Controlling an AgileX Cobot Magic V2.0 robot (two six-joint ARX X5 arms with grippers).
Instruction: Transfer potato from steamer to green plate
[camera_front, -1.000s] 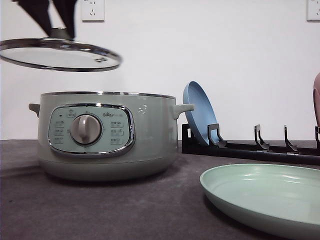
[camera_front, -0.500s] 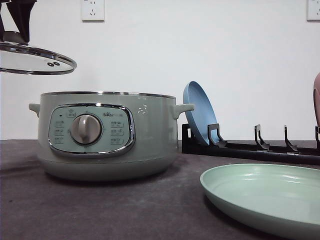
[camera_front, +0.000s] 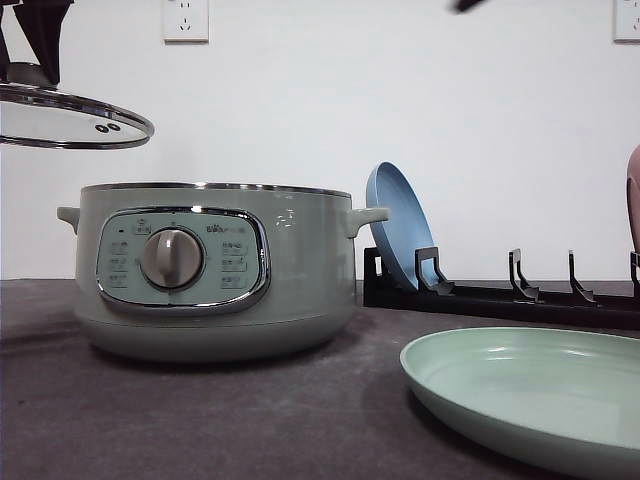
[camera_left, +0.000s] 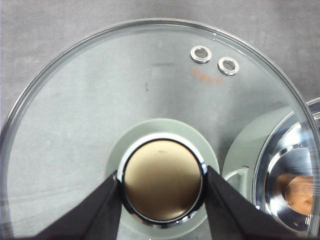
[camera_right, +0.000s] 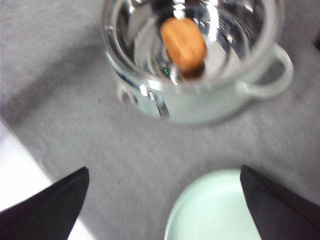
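— Where is the potato (camera_right: 184, 44) now?
— Inside the open steamer (camera_front: 210, 270). The left gripper (camera_left: 162, 181) clamps the glass lid (camera_left: 150, 105) knob (lifted aside); the right gripper (camera_right: 162, 197) is spread wide above the green plate (camera_front: 530, 395).

We note a dark grey, cloth-like surface (camera_front: 200, 420). On it, left of centre, sits the steamer (camera_front: 215, 270), lid off. Right foreground: the green plate (camera_front: 530, 395), lying flat, apart from the steamer. Behind it, a black rack (camera_front: 500, 295) rests on the surface, holding an upright blue plate (camera_front: 398, 235).
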